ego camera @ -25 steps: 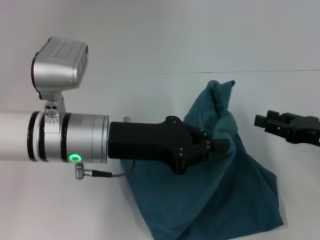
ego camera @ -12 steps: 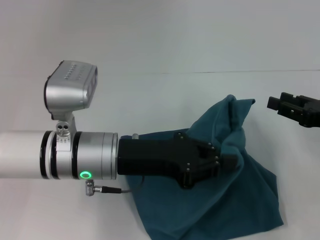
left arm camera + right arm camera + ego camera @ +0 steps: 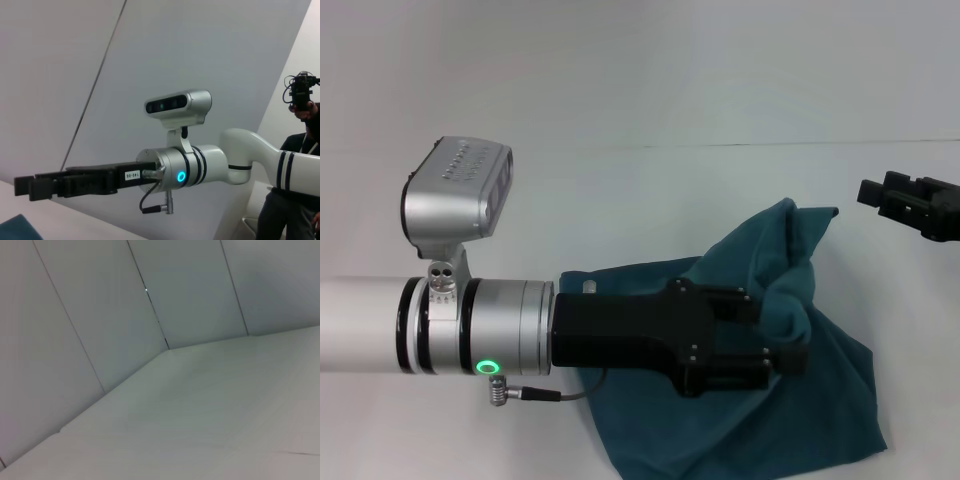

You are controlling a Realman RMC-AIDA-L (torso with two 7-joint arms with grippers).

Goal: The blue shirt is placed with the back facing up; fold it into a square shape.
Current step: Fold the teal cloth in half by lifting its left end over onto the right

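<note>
1. Two robot arms show in the head view, and we see one blue shirt [image 3: 760,400] with them.
2. We see the blue shirt lying bunched up on the white desk [image 3: 620,200], in the lower right of the head view.
3. One part of the shirt is pulled up into a soft peak near the middle right of that frame, and the rest spreads down toward the bottom edge.
4. We see the left hand [image 3: 790,355] reaching in from the left side of the head view, just right of the middle and low down.
5. Its black fingers are open at a fold of the blue shirt, and the cloth rises up behind them.
6. A silver wrist with a green ring light [image 3: 488,367] sits behind the left hand, with a silver camera box [image 3: 455,190] on top.
7. We see the right hand [image 3: 915,205] at the right edge of the head view, up off the cloth and well apart from it.
8. We cannot tell if the right hand is open or closed.
9. In the left wrist view, a small blue corner of the shirt [image 3: 17,227] peeks in at the bottom left.
10. The right wrist view shows only the white desk and pale walls.
</note>
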